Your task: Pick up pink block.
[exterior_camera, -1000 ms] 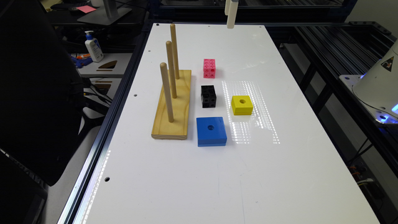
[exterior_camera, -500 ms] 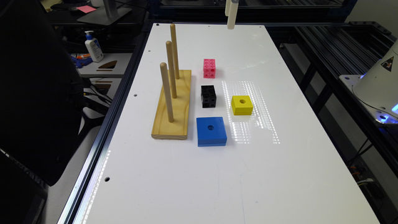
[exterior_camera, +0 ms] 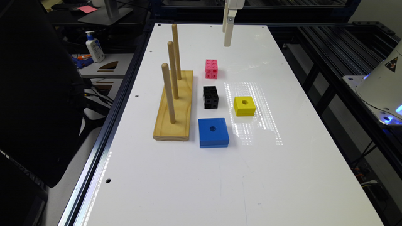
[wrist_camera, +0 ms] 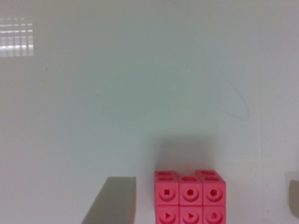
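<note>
The pink block [exterior_camera: 211, 68] sits on the white table [exterior_camera: 220, 175], beyond the black cube [exterior_camera: 210, 97]. In the exterior view my gripper [exterior_camera: 228, 34] hangs above the table, a little past the pink block and to the exterior view's right of it. In the wrist view the pink block [wrist_camera: 189, 197] lies on the table below my gripper [wrist_camera: 208, 181], in line with the gap between the two fingertips [wrist_camera: 114, 198]. The gripper is open and nothing is touching the block.
A wooden base with three upright pegs [exterior_camera: 173, 103] stands at the exterior view's left of the cubes. A yellow block [exterior_camera: 244, 105] and a blue block [exterior_camera: 213, 132], each with a centre hole, lie nearer the front. A lotion bottle [exterior_camera: 95, 47] stands off the table.
My gripper has come down and slightly nearer the pink block. The blocks and the peg base have not moved.
</note>
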